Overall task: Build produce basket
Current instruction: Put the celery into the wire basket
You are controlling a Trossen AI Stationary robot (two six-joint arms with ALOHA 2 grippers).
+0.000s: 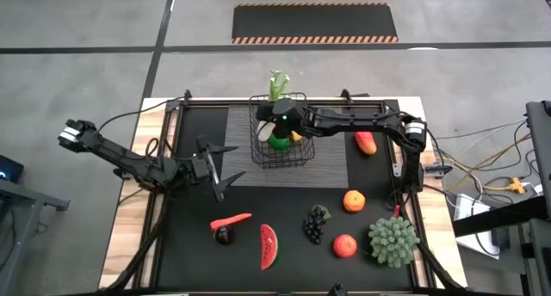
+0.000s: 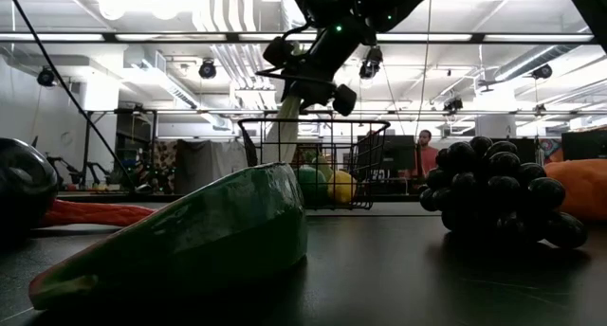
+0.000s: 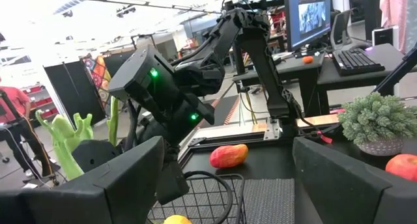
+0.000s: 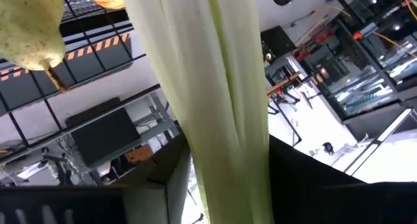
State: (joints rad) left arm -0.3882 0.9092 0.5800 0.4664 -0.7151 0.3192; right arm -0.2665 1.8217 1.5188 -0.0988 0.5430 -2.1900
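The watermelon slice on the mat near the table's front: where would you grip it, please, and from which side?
Probably from straight above, across the narrow middle of the watermelon slice. It lies flat as a thin crescent, so its red edge and green rind give the fingers two close opposite faces.

The counter [image 1: 185,244] is black, with a grey ribbed mat [image 1: 327,163] at its middle. On the mat, the basket [image 1: 280,150] is black wire mesh — a pale green leek [image 1: 276,85] rises from it. Near the front edge: a red chili [image 1: 231,219], a red-and-green watermelon slice [image 1: 269,246], dark grapes [image 1: 316,224], an orange [image 1: 354,200] and a red apple [image 1: 345,245].
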